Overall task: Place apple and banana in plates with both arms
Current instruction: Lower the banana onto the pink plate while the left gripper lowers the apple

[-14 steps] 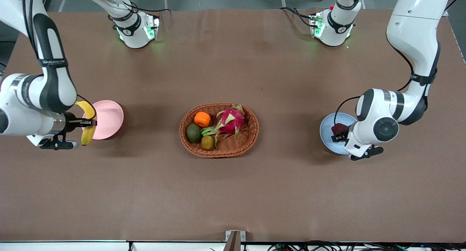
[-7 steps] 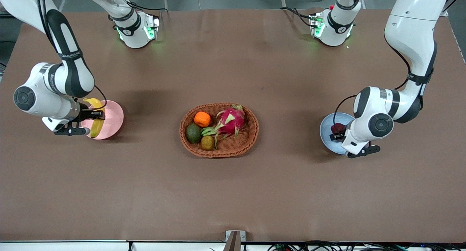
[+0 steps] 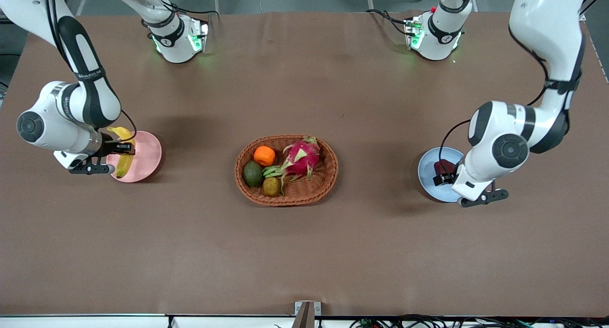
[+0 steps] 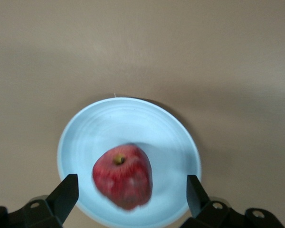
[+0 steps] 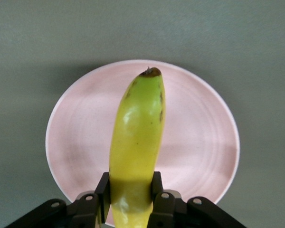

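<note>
The dark red apple [image 3: 442,166] lies on the light blue plate [image 3: 427,173] toward the left arm's end of the table. My left gripper [image 3: 445,178] hangs just over it, open; in the left wrist view the fingers [image 4: 66,194] stand wide apart on either side of the apple [image 4: 123,175], clear of it, above the plate [image 4: 109,118]. My right gripper [image 3: 124,148] is shut on the yellow banana [image 3: 124,162] over the pale pink plate [image 3: 148,155]. In the right wrist view the banana [image 5: 137,128] reaches across the plate [image 5: 199,137], clamped in the gripper [image 5: 130,192].
A brown wicker basket [image 3: 328,175] stands mid-table between the plates, holding an orange [image 3: 264,155], a pink dragon fruit [image 3: 300,159], a dark green fruit [image 3: 253,173] and a small brownish fruit [image 3: 271,186]. Both robot bases stand along the table edge farthest from the camera.
My right arm has carried the banana from beside the pink plate to over it. My left arm has drawn back and up slightly; the apple stays on the blue plate.
</note>
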Controlling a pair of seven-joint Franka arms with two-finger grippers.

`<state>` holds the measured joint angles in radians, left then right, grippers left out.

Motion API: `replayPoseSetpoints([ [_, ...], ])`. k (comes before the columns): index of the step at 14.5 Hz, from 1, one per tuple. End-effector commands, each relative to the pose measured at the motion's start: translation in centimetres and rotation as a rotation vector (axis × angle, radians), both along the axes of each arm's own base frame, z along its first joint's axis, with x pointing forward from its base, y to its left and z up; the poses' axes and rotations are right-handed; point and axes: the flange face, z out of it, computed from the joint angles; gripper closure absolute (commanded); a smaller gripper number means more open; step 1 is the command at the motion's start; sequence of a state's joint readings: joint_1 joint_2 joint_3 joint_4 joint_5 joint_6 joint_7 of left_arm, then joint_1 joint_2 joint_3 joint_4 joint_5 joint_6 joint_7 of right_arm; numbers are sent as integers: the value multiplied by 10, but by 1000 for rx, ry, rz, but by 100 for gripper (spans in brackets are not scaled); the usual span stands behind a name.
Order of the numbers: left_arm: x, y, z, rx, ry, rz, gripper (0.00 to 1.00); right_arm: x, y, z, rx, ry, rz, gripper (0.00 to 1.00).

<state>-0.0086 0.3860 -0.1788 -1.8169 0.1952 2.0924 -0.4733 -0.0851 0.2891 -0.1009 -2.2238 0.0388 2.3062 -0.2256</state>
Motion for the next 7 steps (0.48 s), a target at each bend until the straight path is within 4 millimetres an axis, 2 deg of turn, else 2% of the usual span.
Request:
replayPoseSetpoints([
  [1,13,-1,80,24,-20,4,0,-3,18,-13,2,10,28,64],
  [3,15,-1,127,20,-69,9,0,-4,20,-22,1,17,31,60],
  [4,15,0,146,19,-101,10,0,-3,19,-25,0,15,30,39],
  [5,10,1,169,19,-124,14,0,-2,16,-23,-1,7,25,6],
  [6,-4,3,189,31,-106,21,0,0,15,-19,-2,5,21,0],
  [7,-22,4,210,31,-69,30,0,1,15,-12,-2,-2,18,0],
])
